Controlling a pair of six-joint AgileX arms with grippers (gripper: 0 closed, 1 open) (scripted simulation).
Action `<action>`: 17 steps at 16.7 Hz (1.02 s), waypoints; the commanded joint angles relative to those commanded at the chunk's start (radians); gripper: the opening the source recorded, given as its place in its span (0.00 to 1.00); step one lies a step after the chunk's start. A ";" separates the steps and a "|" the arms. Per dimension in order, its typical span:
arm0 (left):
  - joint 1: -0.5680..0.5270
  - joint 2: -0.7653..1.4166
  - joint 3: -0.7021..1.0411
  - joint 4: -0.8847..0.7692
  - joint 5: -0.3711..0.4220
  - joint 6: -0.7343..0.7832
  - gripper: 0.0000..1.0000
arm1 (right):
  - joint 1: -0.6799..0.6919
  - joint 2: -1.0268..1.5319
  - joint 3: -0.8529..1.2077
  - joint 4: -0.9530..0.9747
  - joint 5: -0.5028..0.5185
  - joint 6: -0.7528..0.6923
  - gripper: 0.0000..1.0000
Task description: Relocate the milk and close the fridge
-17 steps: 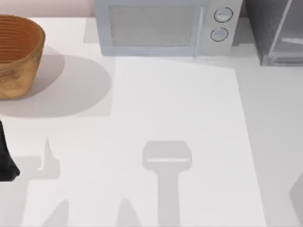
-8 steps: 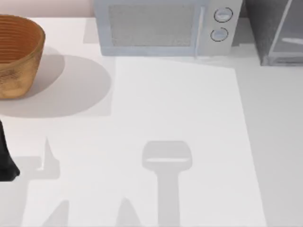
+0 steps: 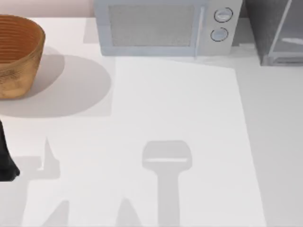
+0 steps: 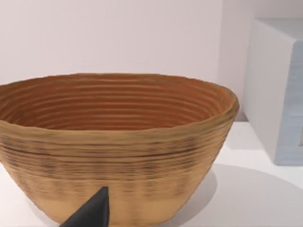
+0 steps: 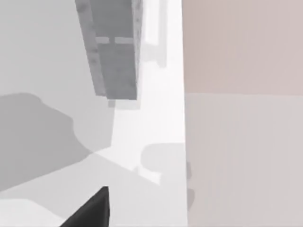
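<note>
Your left arm point(image 3: 6, 156) sits at the 9 o'clock edge of the white table point(image 3: 180, 104) as a dark shape against the left border. From its wrist camera you see one dark fingertip point(image 4: 92, 213) low in front of the woven brown wicker basket point(image 4: 113, 146); whether that gripper is open or closed cannot be told. In the top view, the basket point(image 3: 16, 54) stands at about 10 o'clock, near the table's left side, upright, with ribbed inner walls.

At 12 o'clock you have the light grey microwave point(image 3: 161, 26) with a speckled door panel and two round knobs point(image 3: 222, 15) stacked at its right end. Just beside it, at about 1 o'clock in the far right corner, stands the grey boxy fridge point(image 3: 277, 30); its pale-framed translucent door point(image 3: 284, 28) angles away from the cabinet, so it stands open.

Your right wrist camera shows a grey speckled cabinet face point(image 5: 113, 47), the pale table surface, a pinkish wall and one dark fingertip point(image 5: 92, 213); you cannot tell that gripper's state either.

The milk's position cannot be told from these views.
</note>
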 joint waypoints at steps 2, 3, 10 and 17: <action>0.000 0.000 0.000 0.000 0.000 0.000 1.00 | 0.051 -0.003 0.002 0.052 0.023 0.042 1.00; 0.000 0.000 0.000 0.000 0.000 0.000 1.00 | 0.086 -0.005 0.004 0.093 0.038 0.072 1.00; 0.000 0.000 0.000 0.000 0.000 0.000 1.00 | 0.405 -0.011 0.006 0.486 0.100 0.510 1.00; 0.000 0.000 0.000 0.000 0.000 0.000 1.00 | 0.686 0.003 -0.008 0.930 0.125 1.138 1.00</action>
